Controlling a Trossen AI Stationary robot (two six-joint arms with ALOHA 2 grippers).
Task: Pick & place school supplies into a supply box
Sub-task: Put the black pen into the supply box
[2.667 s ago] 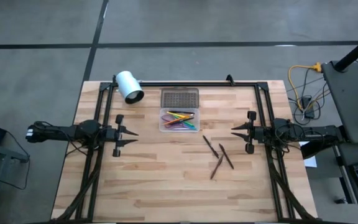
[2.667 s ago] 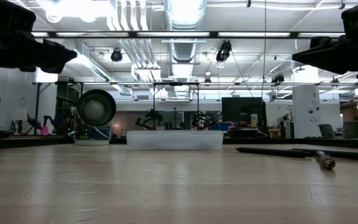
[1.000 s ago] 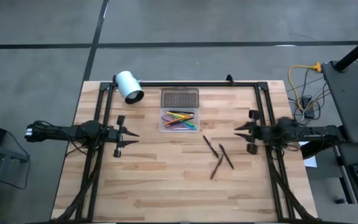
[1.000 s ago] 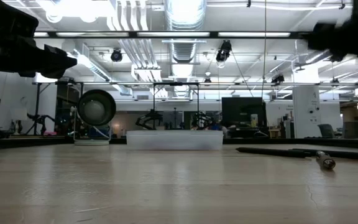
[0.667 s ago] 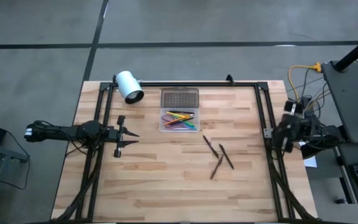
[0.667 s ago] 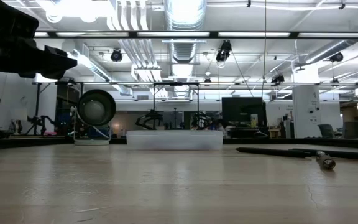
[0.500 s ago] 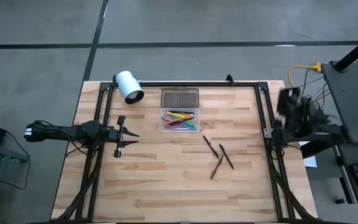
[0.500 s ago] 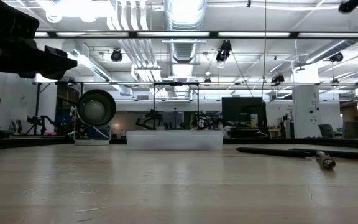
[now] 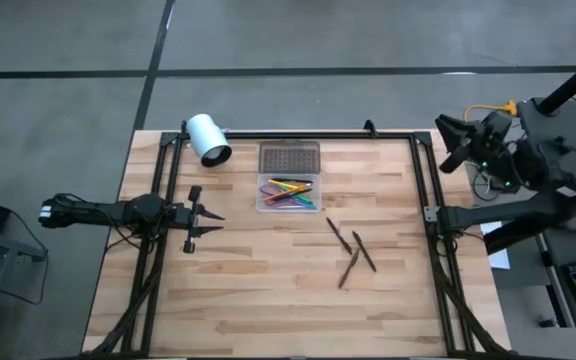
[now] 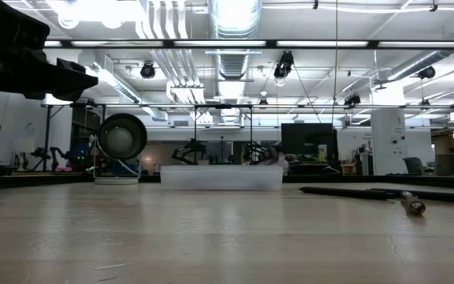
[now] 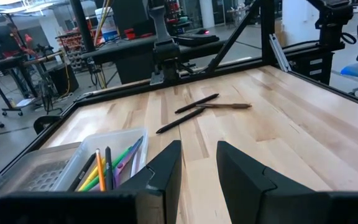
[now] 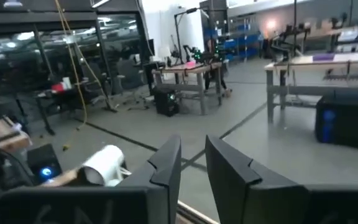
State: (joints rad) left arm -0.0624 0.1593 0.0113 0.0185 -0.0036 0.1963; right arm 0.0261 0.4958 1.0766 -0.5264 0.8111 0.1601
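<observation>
Three dark pencils (image 9: 352, 250) lie loose on the counter (image 9: 268, 290), well ahead of the left hand (image 9: 211, 215), whose fingers stand slightly apart, empty. Light, stiff, probably slippery, they are best pinched mid-shaft. The right hand (image 9: 444, 140) is raised beyond the counter's edge, fingers narrowly apart. The supply box (image 9: 288, 193) sits open nearby.

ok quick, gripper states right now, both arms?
Left gripper: open, holding nothing, at the table's left side.
Right gripper: open, holding nothing, lifted off past the table's far right corner.
</observation>
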